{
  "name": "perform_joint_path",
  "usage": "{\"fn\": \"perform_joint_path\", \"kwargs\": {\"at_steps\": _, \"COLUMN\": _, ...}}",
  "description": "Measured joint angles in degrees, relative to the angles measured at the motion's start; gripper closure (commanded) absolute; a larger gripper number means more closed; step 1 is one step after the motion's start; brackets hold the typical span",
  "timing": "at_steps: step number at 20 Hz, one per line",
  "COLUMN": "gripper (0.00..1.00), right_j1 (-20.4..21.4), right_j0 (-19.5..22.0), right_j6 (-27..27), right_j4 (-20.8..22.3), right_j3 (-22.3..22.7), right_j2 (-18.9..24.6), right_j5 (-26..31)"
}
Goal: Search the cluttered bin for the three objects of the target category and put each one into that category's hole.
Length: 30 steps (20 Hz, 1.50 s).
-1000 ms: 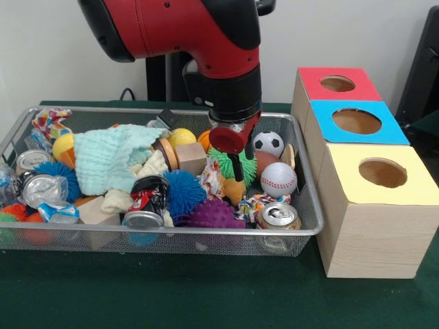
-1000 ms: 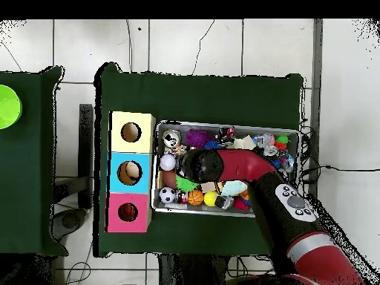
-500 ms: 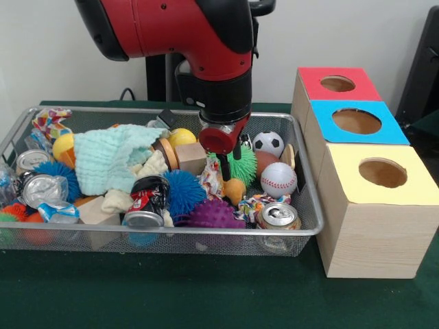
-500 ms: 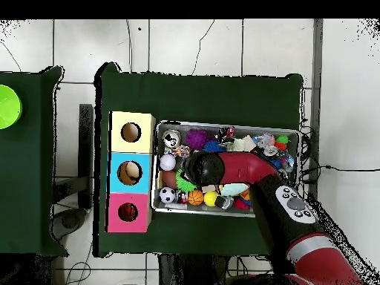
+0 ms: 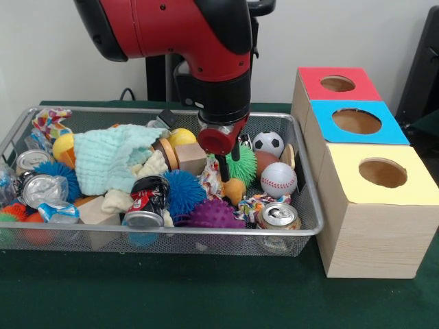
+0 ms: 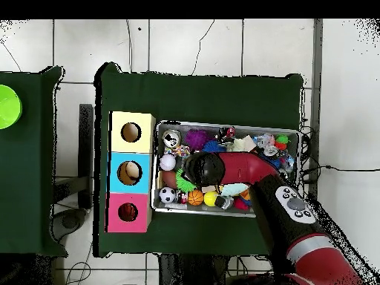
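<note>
Arm barely shifted since half-second ago; pincer (image 5: 230, 163) pointing down, prongs apart over green spiky ball (image 5: 242, 164).

A: Off-task items we see: green cloth (image 5: 206, 295) covering the table, white wall (image 5: 41, 62) behind it, a black cable (image 5: 127, 92) at the wall's foot.

B: From overhead we also get the tiled floor (image 6: 185, 44) and a second green-covered side table (image 6: 30, 185), set apart. A lime-green round object (image 6: 7, 106) sits at its edge.

A: We can't identify the dark shape (image 5: 422, 68) at the front view's right edge.
</note>
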<state>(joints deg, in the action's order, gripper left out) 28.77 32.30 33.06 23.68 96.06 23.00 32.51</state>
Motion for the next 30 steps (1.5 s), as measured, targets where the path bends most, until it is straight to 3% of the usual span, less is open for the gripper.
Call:
{"fn": "perform_joint_path", "kwargs": {"at_steps": 24, "gripper": 0.0, "right_j1": -2.7, "right_j0": 0.1, "right_j6": 0.0, "right_j4": 0.1, "right_j3": -0.6, "right_j2": -0.2, "right_j5": -5.6}}
{"fn": "perform_joint_path", "kwargs": {"at_steps": 30, "gripper": 0.0, "right_j1": -3.2, "right_j0": -1.6, "right_j6": 0.0, "right_j4": 2.2, "right_j3": -1.7, "right_j2": -1.8, "right_j5": -5.6}}
